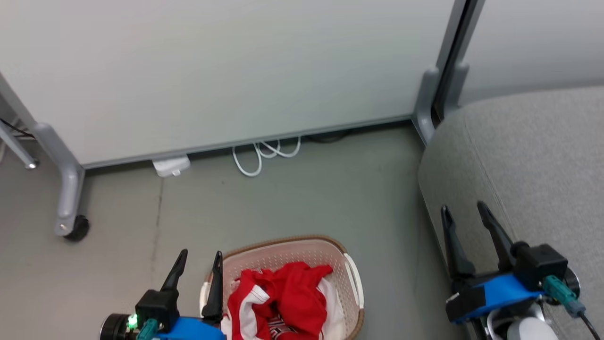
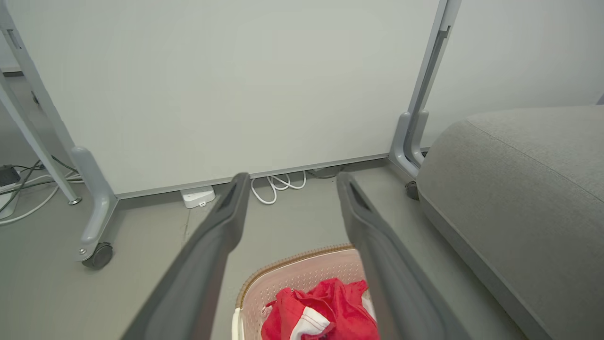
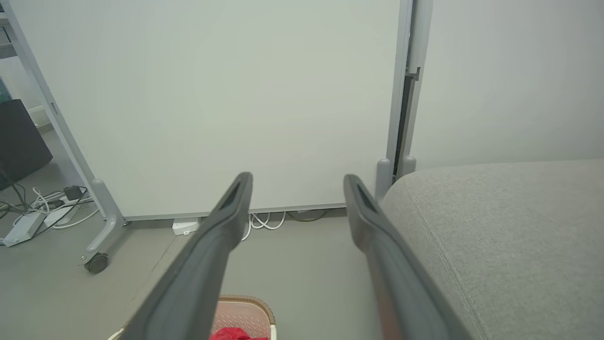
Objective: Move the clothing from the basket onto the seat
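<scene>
Currently the left claw [image 1: 200, 255] gapes wide and empty at seven o'clock in the head view, just beside the basket [image 1: 283, 254] at six, where red clothing [image 1: 290, 290] lies heaped. The right claw [image 1: 463, 207], equally wide and empty, hovers at four o'clock over the edge of the seat [image 1: 533, 156].

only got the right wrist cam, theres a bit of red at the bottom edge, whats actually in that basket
Observer: Red clothing with white panels is heaped in the basket; the far wall is bare above it.
Operator: wheres the left gripper
Observer: In the head view the left gripper is open and holds nothing, its inner finger over the basket's left rim.
Operator: anything on the basket to grab it by
Observer: A white handle runs along its right side.
</scene>
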